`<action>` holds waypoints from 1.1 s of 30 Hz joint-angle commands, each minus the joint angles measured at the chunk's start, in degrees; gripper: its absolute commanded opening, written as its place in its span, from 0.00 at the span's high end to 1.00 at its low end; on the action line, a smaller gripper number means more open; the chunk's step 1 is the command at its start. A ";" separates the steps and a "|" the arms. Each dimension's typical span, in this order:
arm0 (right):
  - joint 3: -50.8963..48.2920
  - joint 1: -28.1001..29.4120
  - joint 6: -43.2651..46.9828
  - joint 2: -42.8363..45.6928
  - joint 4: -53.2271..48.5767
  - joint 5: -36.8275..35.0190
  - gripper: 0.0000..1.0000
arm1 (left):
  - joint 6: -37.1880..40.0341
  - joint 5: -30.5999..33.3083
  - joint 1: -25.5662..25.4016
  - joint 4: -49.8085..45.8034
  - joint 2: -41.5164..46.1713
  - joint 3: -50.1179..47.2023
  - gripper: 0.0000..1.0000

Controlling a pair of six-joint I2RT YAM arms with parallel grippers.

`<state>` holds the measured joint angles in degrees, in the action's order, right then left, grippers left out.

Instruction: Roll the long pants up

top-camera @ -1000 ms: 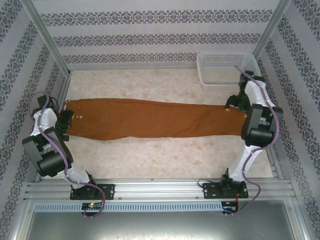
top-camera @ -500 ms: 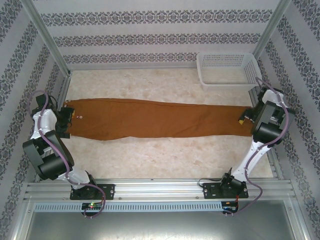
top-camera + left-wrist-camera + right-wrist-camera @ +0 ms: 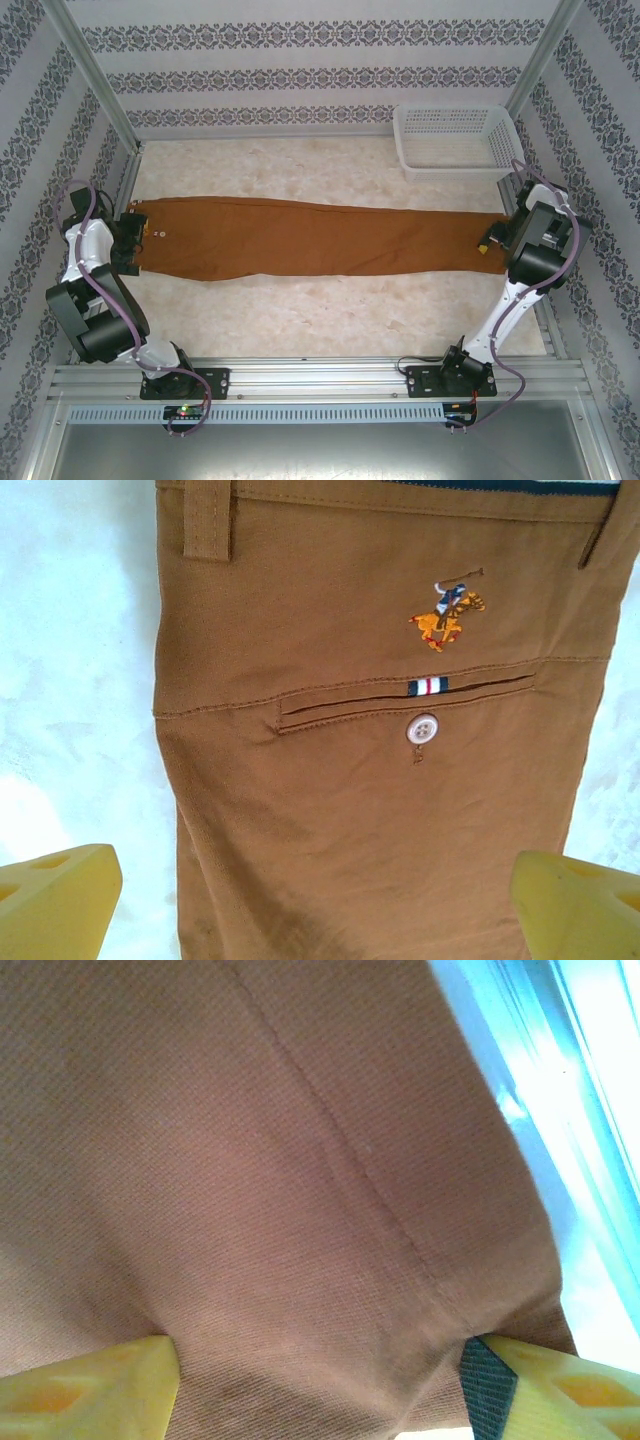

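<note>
The long pants (image 3: pixel 300 238) lie flat and stretched out across the table, waist at the left and leg ends at the right. My left gripper (image 3: pixel 128 240) hovers at the waist end, open. In the left wrist view its yellow fingers (image 3: pixel 60 890) straddle the seat of the long pants (image 3: pixel 380 800), below a back pocket with a pale button (image 3: pixel 423 729). My right gripper (image 3: pixel 487 243) is down on the leg ends. In the right wrist view the right gripper (image 3: pixel 320 1375) stands open, its fingertips (image 3: pixel 100 1385) pressed into the long pants (image 3: pixel 250 1160), which pucker between them.
A white slatted basket (image 3: pixel 455 140) stands at the back right corner. An aluminium frame rail (image 3: pixel 535 300) runs close beside the right arm. Bare marbled tabletop (image 3: pixel 300 310) lies in front of and behind the pants.
The right arm swung out to the right and its gripper came down onto the leg ends, jaws narrowing slightly. The left arm and the pants have hardly moved.
</note>
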<state>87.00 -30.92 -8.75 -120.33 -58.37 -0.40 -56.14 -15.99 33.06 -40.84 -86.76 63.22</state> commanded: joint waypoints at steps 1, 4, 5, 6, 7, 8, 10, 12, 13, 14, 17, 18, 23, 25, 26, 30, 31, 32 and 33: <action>-2.36 -0.46 1.35 -6.40 3.87 -2.30 0.25 | -0.81 1.30 -0.10 -1.09 2.47 -0.88 0.00; -2.89 -0.38 1.33 -7.23 4.44 -1.81 0.28 | -1.16 1.28 -0.10 -1.15 3.31 -1.25 0.00; -3.05 -0.42 1.29 -7.56 4.57 -1.49 0.30 | -1.25 1.23 -0.14 -1.13 3.43 -1.42 0.00; -3.20 -0.29 1.31 -7.68 4.73 -1.34 0.34 | -1.25 1.25 -0.13 -1.31 3.56 -1.39 0.00; -3.53 -0.20 1.35 -7.86 4.96 -1.26 0.41 | -1.21 1.18 -0.10 -1.64 3.62 -1.32 0.00; -3.76 -0.03 1.38 -7.98 5.10 -1.34 0.50 | -1.08 1.18 -0.11 -1.81 3.72 -1.30 0.00; -3.69 0.24 1.37 -8.21 4.85 -1.27 0.75 | -1.07 1.14 -0.10 -1.81 4.05 -1.43 0.00; -3.34 0.48 1.05 -8.17 4.62 -1.05 1.00 | -1.17 1.01 -0.10 -1.90 4.48 -1.50 0.00; -3.17 0.57 0.66 -7.71 4.46 -0.96 1.00 | -1.25 0.90 -0.10 -1.79 4.73 -1.58 0.00; -2.94 0.72 0.39 -7.19 4.34 -0.70 1.00 | -1.34 0.81 -0.10 -1.73 4.90 -1.55 0.00; -1.10 1.23 -1.72 -4.72 3.00 1.10 1.00 | -1.76 0.35 -0.10 -1.29 5.40 -1.70 0.00; -0.42 1.08 -2.61 -3.38 2.60 1.76 1.00 | -1.86 0.10 -0.10 -1.25 5.38 -1.67 0.00; 1.98 1.76 -6.73 7.28 0.58 7.80 1.00 | -1.95 -0.86 -0.19 -1.10 5.50 -1.33 0.00; 2.71 3.06 -8.33 11.55 -0.71 12.23 1.00 | -2.00 -0.78 -0.28 -1.02 5.76 -1.51 0.00; 2.95 4.58 -8.74 14.60 -0.91 13.62 1.00 | -2.04 -0.89 -0.39 -0.96 5.85 -1.57 0.00; 4.69 13.00 -9.38 23.29 -3.17 16.85 1.00 | -2.12 -1.22 -1.02 -0.53 6.45 -1.40 0.00; 5.23 15.23 -10.08 25.03 -3.73 18.59 1.00 | -2.04 -1.21 -1.42 -0.67 6.56 -1.01 0.00; 5.64 17.31 -11.15 26.62 -4.03 20.16 1.00 | -1.96 -0.99 -1.63 -0.92 6.60 -0.63 0.00; 5.72 19.23 -12.21 27.86 -3.76 21.35 1.00 | -1.96 -0.86 -1.93 -1.14 6.71 -0.35 0.00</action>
<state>91.33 -15.31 -17.56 -96.03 -59.51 13.61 -57.45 -16.51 32.21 -41.08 -81.69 62.46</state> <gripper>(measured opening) 0.074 0.998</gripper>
